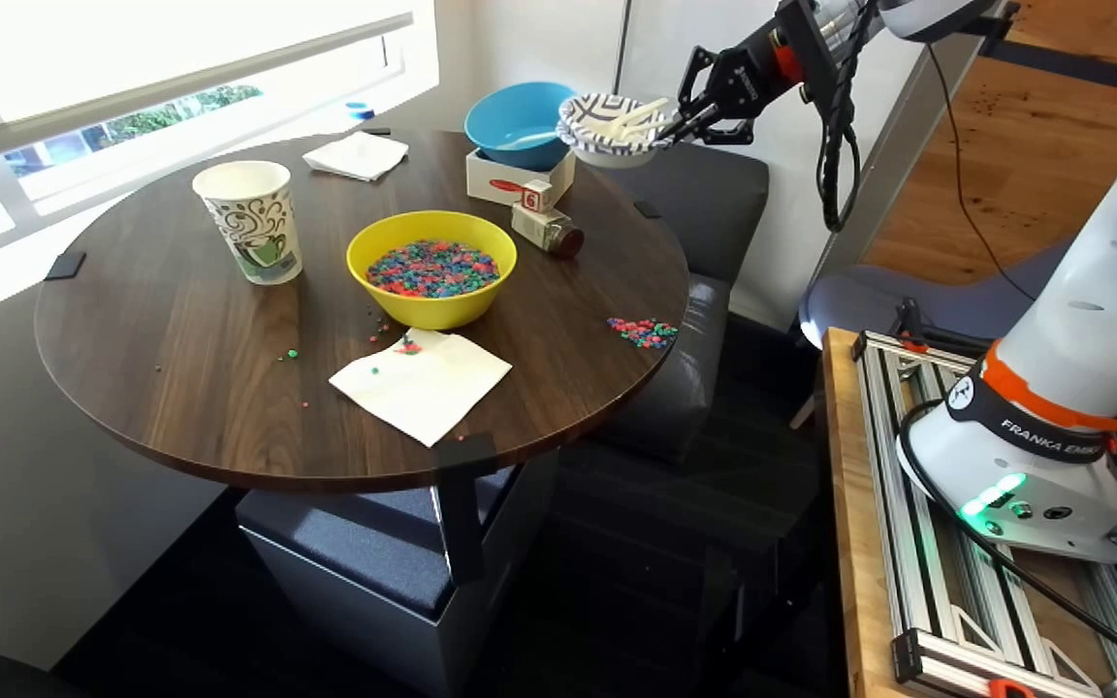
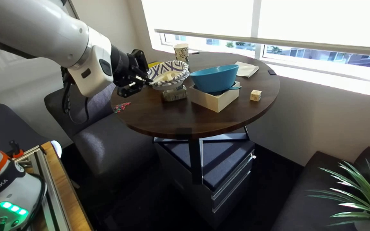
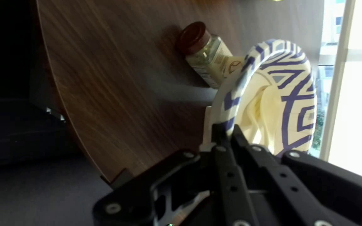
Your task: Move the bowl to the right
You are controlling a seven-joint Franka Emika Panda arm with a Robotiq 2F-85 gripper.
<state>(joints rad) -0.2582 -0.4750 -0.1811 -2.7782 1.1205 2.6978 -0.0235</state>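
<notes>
The bowl is small and whitish with a dark purple-blue geometric pattern. It is in the air above the table in both exterior views [image 1: 617, 158] [image 2: 173, 68] and fills the right of the wrist view [image 3: 297, 103]. Pale plastic cutlery [image 1: 631, 122] lies inside it. My gripper [image 1: 669, 134] is shut on the bowl's rim; in the wrist view the fingertips [image 3: 229, 130] pinch the rim, one inside and one outside. The bowl tilts slightly and hangs beside the blue bowl, near the jar.
A blue bowl [image 1: 510, 109] sits tilted on a white box [image 1: 493, 184]. A jar [image 1: 547, 231] lies by it with a small block [image 1: 536, 197]. A yellow bowl of colourful bits [image 1: 437, 310], paper cup [image 1: 263, 237], napkins [image 1: 423, 388] and wooden cube [image 2: 255, 95] are on the table [image 2: 159, 120].
</notes>
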